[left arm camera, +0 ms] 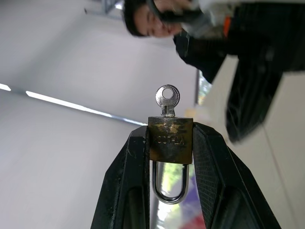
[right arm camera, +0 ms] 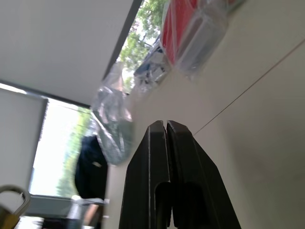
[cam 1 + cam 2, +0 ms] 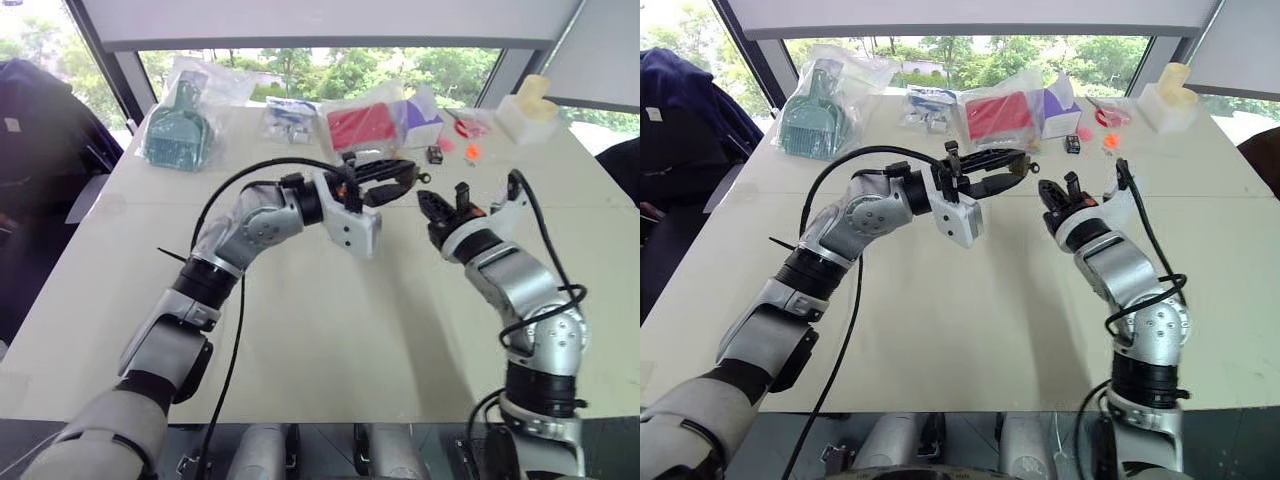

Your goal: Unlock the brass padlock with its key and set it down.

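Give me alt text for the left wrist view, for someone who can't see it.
The left claw grips the brass padlock between its two black fingers, the key sticking out of the lock body and the silver shackle hanging back between the fingers, looking closed. Beyond it, blurred, is the right claw.

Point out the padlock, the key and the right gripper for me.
padlock [image 1: 170,139], left wrist view, on the brass body clamped between the fingers.
key [image 1: 167,97], left wrist view, on its round looped head above the lock.
right gripper [image 2: 165,125], right wrist view, at the closed fingertips.
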